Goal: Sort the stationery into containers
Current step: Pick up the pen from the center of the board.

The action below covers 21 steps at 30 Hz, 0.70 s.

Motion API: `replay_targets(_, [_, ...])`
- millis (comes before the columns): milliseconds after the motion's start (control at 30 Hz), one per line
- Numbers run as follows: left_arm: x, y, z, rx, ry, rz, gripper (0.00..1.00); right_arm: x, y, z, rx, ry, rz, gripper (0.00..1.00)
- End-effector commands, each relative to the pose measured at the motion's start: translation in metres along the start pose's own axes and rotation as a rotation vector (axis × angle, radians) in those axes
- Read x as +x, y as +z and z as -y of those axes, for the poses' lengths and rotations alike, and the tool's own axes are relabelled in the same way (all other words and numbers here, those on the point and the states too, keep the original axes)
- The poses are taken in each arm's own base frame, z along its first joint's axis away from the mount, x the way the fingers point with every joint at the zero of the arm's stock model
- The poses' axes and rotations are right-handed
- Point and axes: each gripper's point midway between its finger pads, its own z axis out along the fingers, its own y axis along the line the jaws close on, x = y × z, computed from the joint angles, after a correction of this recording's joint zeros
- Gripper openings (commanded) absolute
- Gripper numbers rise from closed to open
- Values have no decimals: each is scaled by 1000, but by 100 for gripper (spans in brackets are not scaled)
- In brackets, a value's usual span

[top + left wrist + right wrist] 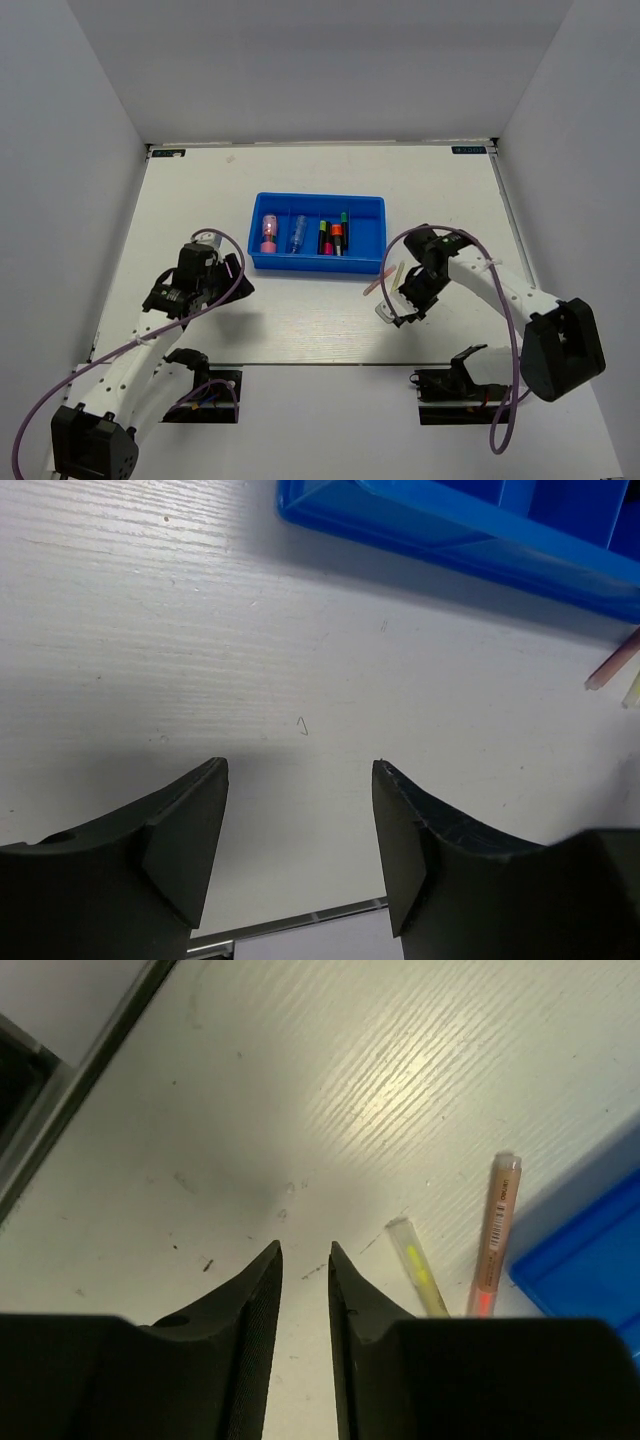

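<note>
- Two items lie on the table point(200, 200) outside the blue tray point(317, 264), near its near right corner: a pinkish stick point(379, 281) and a yellow stick point(398, 273); the pinkish one is the closer to the tray wall, and whether it touches the wall cannot be told.
- Both sticks lie flat and close together; in the right wrist view they draw closer toward the camera.
- Inside the tray, a pink tube point(269, 234) sits in the leftmost compartment; a clear-blue tube point(297, 234) lies in the next one; black markers point(334, 238) with yellow, pink, orange and green ends lie side by side further right; the rightmost part of the tray shows only blue floor.
- Right end effector point(305, 1270): fingers drawn close with only a slim gap, nothing held; it hangs over bare table, the two sticks just to the right in its view.
- Left end effector point(300, 850): fingers spread wide, released, nothing between them; it is over bare table on the near left side of the tray, whose corner shows at the top of its view.
</note>
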Motion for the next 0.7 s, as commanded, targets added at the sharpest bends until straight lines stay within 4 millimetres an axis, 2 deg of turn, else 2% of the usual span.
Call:
replay_targets(0, [1, -1, 3, 28, 8, 10, 70, 10, -5, 19, -19, -315, -42, 30])
replay_targets(133, [1, -1, 1, 19, 9, 8, 70, 18, -6, 31, -39, -366, -42, 30])
replay_targets(333, [1, -1, 2, 19, 10, 8, 70, 38, 6, 60, 18, -448, -71, 30])
replay_targets(567, [1, 1, 1, 13, 19, -6, 70, 49, 11, 77, 36, -489, -88, 33])
replay_targets(667, [3, 2, 1, 12, 17, -14, 70, 53, 6, 84, 35, -492, -100, 34])
